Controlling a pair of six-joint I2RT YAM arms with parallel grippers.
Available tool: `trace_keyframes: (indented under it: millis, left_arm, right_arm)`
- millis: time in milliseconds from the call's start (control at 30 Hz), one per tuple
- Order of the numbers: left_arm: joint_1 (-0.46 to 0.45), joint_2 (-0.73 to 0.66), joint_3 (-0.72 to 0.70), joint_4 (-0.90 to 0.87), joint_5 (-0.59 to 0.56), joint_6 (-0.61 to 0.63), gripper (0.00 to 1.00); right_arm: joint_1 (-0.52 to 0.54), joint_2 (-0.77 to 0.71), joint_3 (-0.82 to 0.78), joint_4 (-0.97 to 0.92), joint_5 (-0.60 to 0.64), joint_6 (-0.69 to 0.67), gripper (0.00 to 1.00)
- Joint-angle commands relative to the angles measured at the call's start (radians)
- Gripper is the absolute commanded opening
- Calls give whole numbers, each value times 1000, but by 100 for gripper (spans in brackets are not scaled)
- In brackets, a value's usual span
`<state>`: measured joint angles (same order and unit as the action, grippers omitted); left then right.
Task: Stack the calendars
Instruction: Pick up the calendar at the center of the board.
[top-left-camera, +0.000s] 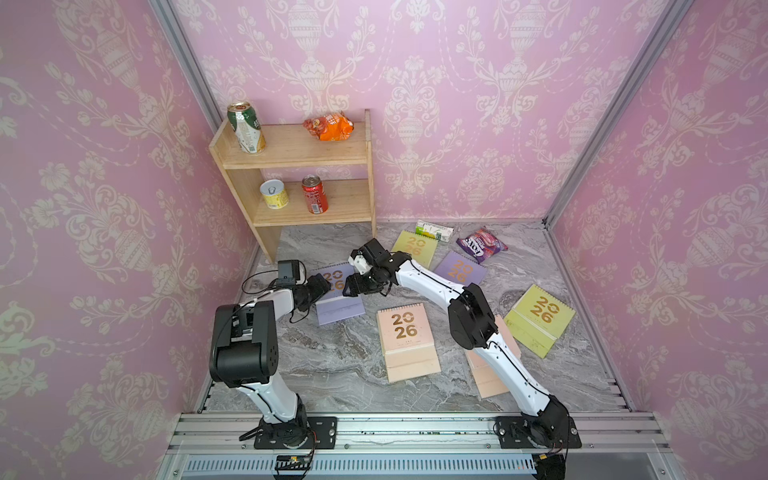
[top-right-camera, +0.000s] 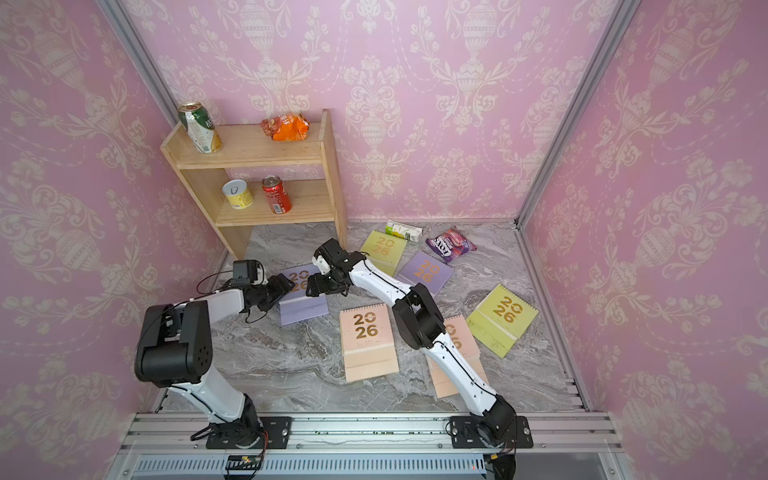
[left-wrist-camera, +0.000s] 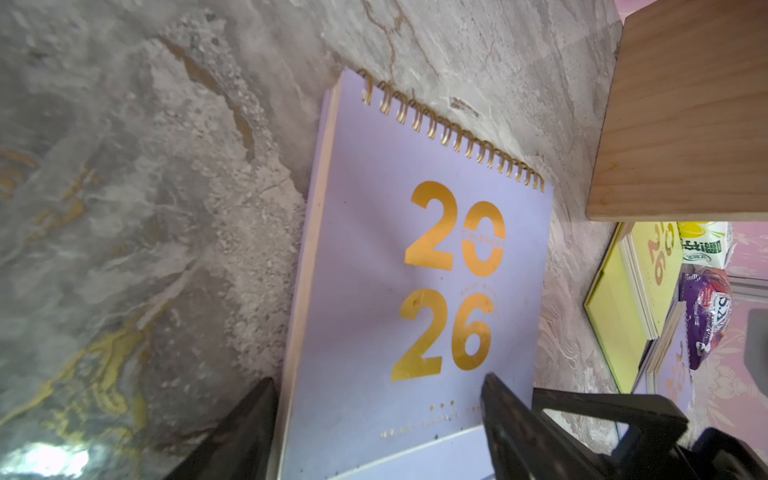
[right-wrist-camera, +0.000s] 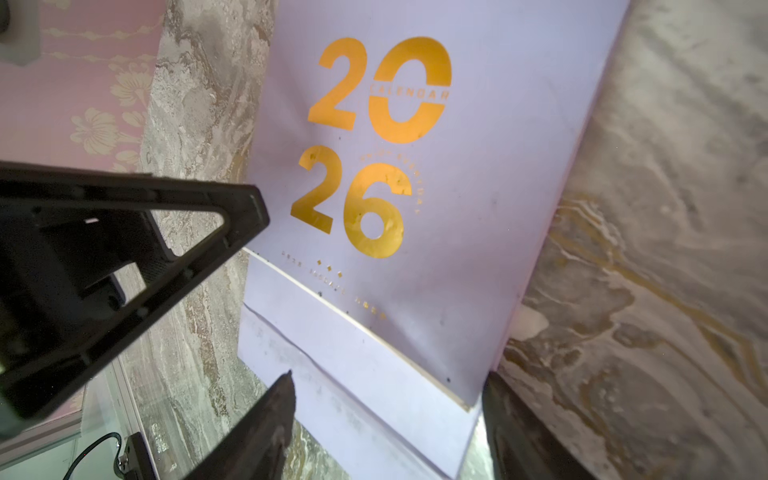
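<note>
A lilac calendar (top-left-camera: 338, 308) (top-right-camera: 303, 309) lies flat at the left centre of the marble floor. Both grippers are at it. My left gripper (top-left-camera: 326, 286) (left-wrist-camera: 380, 378) is open: one finger lies beside the cover's edge and the other over the cover (left-wrist-camera: 415, 249). My right gripper (top-left-camera: 349, 289) (right-wrist-camera: 388, 374) is open over the calendar's lower corner (right-wrist-camera: 478, 187), one finger above the base flap and one at the side edge. Other calendars lie apart: yellow-green (top-left-camera: 415, 247), lilac (top-left-camera: 461, 268), yellow-green (top-left-camera: 540, 313), peach (top-left-camera: 403, 332), and a peach one (top-left-camera: 486, 380) partly hidden under the right arm.
A wooden shelf (top-left-camera: 291, 166) with cans and an orange packet stands at the back left, close behind the lilac calendar. A green-white carton (top-left-camera: 434, 230) and a purple snack packet (top-left-camera: 482, 244) lie by the back wall. Pink walls close in the sides.
</note>
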<state>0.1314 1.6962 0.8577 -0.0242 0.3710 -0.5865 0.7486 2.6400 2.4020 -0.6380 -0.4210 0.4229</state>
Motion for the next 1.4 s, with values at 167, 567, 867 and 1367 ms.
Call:
trace_keyframes:
  millis: [167, 567, 867, 1367]
  left_arm:
    - [-6, -102, -32, 32, 172, 38, 74]
    - [-6, -176, -61, 56, 228, 34, 67]
    - [-6, -158, -63, 54, 244, 27, 51]
    - [-6, -180, -61, 19, 201, 43, 1]
  right_arm:
    - [6, 13, -23, 21, -45, 16, 71]
    - [7, -24, -103, 88, -76, 20, 70]
    - [6, -49, -151, 119, -84, 13, 70]
    - [4, -99, -220, 150, -63, -1, 70]
